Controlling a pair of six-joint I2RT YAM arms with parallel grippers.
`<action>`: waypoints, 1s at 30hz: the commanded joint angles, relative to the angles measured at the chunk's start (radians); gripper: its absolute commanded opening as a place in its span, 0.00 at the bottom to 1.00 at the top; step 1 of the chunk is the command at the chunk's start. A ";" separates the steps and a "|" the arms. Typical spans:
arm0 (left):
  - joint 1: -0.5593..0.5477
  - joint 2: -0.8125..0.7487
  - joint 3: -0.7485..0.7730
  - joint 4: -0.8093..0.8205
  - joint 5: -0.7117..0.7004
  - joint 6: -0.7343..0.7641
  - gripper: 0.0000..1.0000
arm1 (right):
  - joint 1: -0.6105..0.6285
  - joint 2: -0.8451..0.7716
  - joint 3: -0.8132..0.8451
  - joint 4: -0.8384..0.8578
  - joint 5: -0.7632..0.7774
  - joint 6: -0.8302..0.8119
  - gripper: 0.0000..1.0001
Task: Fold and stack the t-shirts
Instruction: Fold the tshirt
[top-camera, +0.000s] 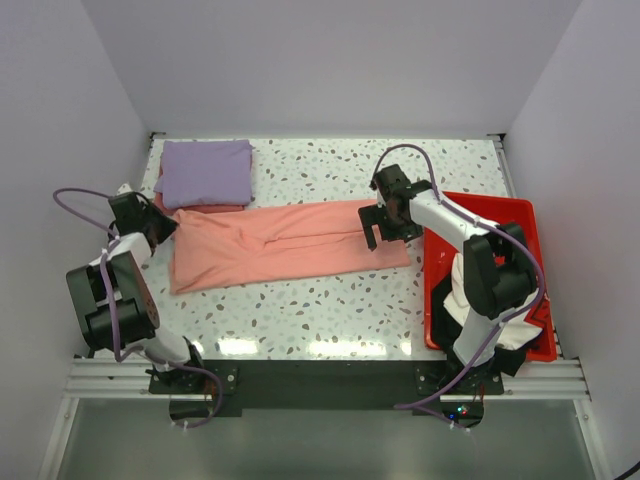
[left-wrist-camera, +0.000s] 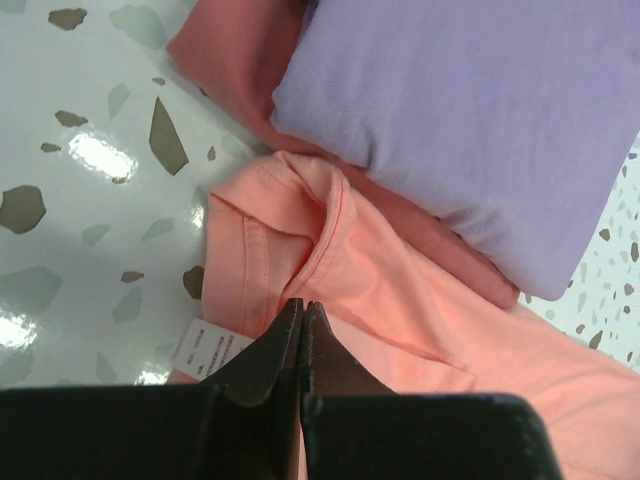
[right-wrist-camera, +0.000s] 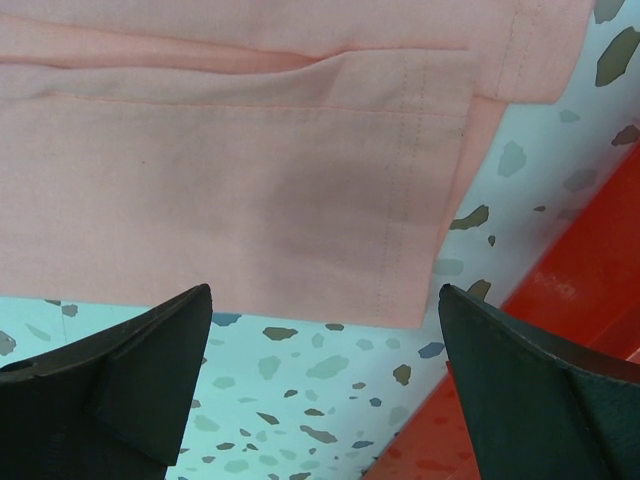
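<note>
Salmon shirt (top-camera: 290, 245) half-folded | we are pinching its collar, left gripper (left-wrist-camera: 302, 305) | right gripper (right-wrist-camera: 325, 295) spread | lavender shirt (top-camera: 205, 172) stacked | white shirt (top-camera: 445, 295) waiting in tray (top-camera: 500, 205)

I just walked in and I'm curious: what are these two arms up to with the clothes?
They are mid-fold. The left gripper is shut on the collar end of a salmon-pink t-shirt lying in a long strip, while the right gripper hovers open over its hem. A folded lavender t-shirt sits at the far left.
</note>
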 joint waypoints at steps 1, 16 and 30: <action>0.001 0.032 0.058 0.098 0.043 0.003 0.00 | 0.002 0.010 0.012 -0.013 0.011 -0.012 0.99; -0.006 0.107 0.150 -0.029 0.005 0.046 0.61 | 0.000 0.014 0.024 -0.025 0.018 -0.012 0.99; -0.241 -0.135 0.224 -0.382 -0.313 -0.161 1.00 | 0.002 0.058 0.177 0.055 -0.085 0.008 0.99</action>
